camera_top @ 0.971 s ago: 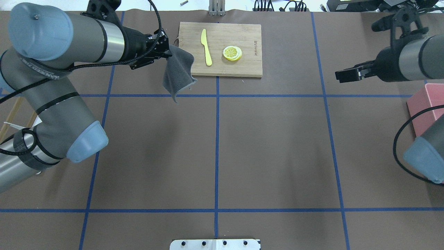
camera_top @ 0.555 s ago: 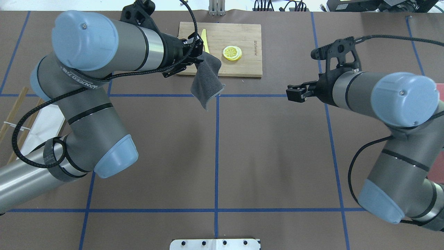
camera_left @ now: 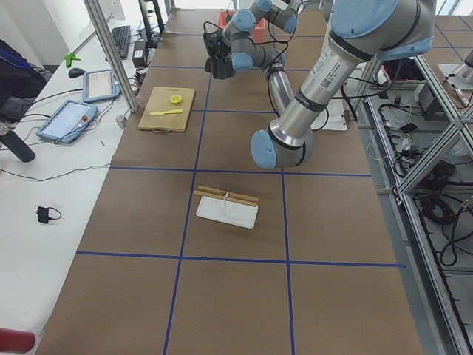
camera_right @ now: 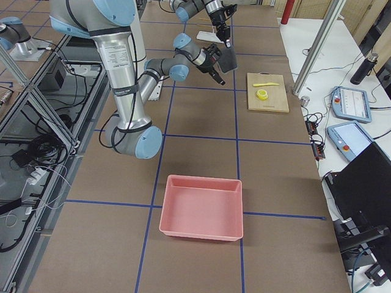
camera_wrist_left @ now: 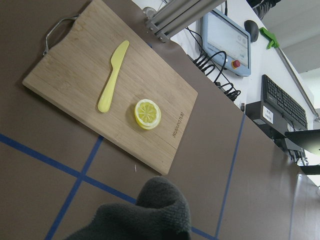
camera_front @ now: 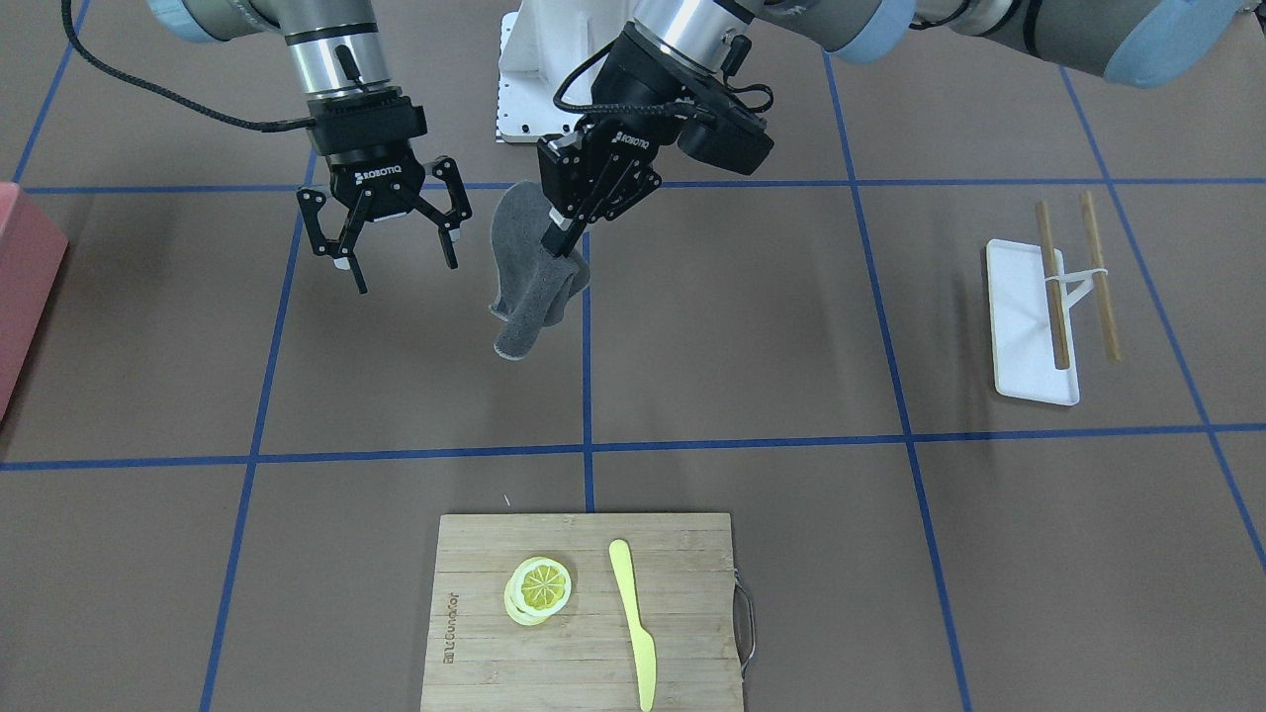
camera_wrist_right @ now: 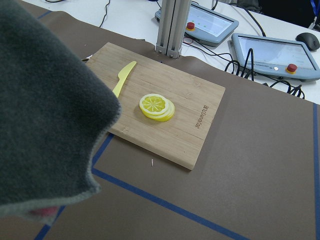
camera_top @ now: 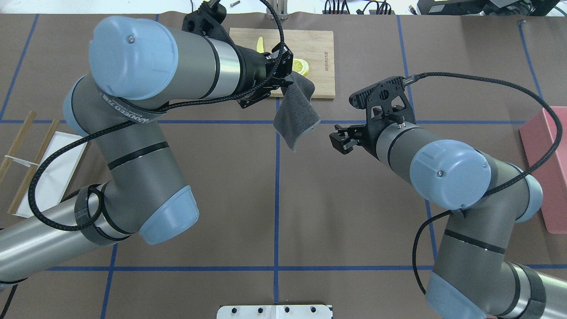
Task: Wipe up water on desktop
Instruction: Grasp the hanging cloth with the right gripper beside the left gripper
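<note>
The brown desktop [camera_top: 354,212] with blue tape lines shows no water that I can make out. My left gripper [camera_top: 288,83] is shut on a grey cloth [camera_top: 297,116] and holds it hanging above the desktop near the middle tape line. In the front view the left gripper [camera_front: 561,240] pinches the cloth [camera_front: 529,287] by its top. My right gripper [camera_front: 406,272] is open and empty, close beside the cloth, apart from it. It also shows in the overhead view [camera_top: 338,138]. The cloth fills the left of the right wrist view [camera_wrist_right: 45,110].
A bamboo cutting board [camera_top: 316,84] with lemon slices [camera_front: 539,588] and a yellow knife [camera_front: 633,618] lies at the far side. A white tray [camera_front: 1024,316] with two wooden bars is on my left. A pink bin [camera_top: 547,150] is on my right.
The left arm has carried the hanging cloth to the right, toward the table's middle. The right arm has swung in leftward, bringing its gripper close to the cloth.
</note>
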